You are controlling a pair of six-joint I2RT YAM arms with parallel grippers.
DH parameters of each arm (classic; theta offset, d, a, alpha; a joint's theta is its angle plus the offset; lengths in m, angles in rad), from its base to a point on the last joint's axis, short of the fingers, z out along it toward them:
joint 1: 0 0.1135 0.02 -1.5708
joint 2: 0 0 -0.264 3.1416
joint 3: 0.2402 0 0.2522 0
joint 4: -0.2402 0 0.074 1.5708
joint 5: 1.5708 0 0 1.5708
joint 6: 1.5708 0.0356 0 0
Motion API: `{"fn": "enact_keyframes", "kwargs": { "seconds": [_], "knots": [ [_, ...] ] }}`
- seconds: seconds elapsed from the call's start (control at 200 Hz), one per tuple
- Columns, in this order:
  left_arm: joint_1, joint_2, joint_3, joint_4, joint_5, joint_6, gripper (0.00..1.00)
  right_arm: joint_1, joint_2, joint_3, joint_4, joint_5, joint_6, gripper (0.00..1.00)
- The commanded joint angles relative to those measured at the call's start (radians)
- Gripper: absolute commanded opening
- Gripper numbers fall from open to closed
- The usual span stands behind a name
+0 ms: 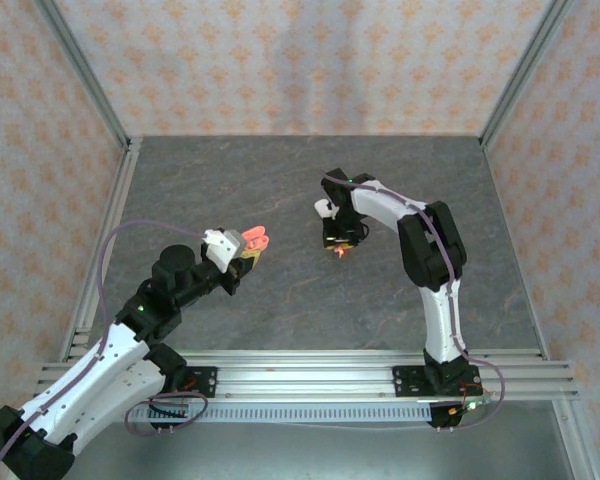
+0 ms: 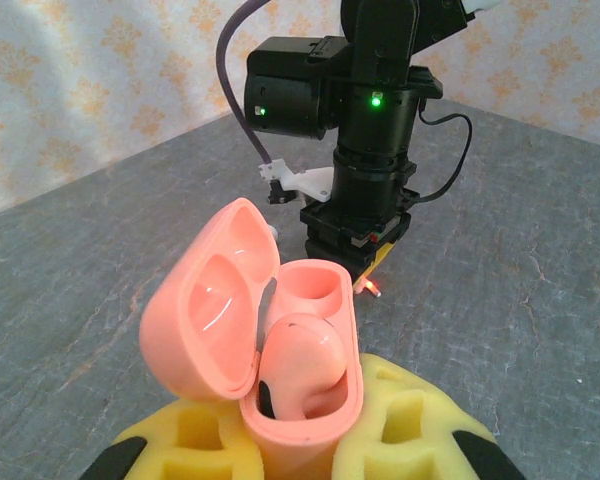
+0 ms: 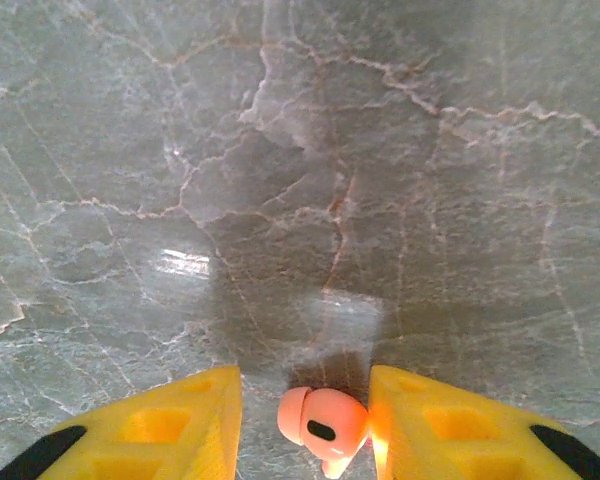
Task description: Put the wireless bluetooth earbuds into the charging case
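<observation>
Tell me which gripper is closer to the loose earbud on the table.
Right. The right gripper straddles the earbud; the left gripper is well off to its side, holding the open case.

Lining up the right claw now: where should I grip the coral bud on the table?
Pinch the bud across its rounded body, from straight above: it lies on the table between the fingers of the open right claw, stem toward the camera.

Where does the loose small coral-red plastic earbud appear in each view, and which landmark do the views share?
Top external: the loose coral-red earbud sits near centre, under the right gripper.
Left wrist: earbud right of and slightly below centre, beyond the open coral-red plastic charging case.
Right wrist: earbud at bottom centre, between the yellow fingers.
Shared landmark: the right gripper.
</observation>
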Motion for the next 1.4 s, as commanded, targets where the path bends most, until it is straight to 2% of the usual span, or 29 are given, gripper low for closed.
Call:
{"fn": "enact_keyframes", "kwargs": {
  "seconds": [0.0,0.22,0.42,0.67,1.021,1.396],
  "knots": [
    [-0.004,0.004,0.010,0.007,-0.019,-0.017,0.00,0.007,0.001,-0.018,-0.034,0.020,-0.011,0.39],
    [-0.005,0.007,0.013,0.006,-0.019,-0.017,0.00,0.012,0.001,-0.018,-0.045,0.025,-0.012,0.37],
    [-0.005,0.008,0.017,0.006,-0.018,-0.015,0.00,0.012,0.002,-0.017,-0.043,0.031,-0.008,0.27],
    [-0.004,0.013,0.027,0.007,-0.017,-0.014,0.00,0.023,-0.040,-0.016,-0.046,0.062,0.003,0.23],
    [-0.005,0.050,0.056,0.040,0.018,-0.028,0.00,0.120,-0.245,-0.065,-0.007,0.326,0.046,0.19],
    [-0.006,0.109,0.112,0.073,0.092,-0.046,0.00,0.259,-0.529,-0.105,0.092,0.539,0.065,0.17]
  ]
}}
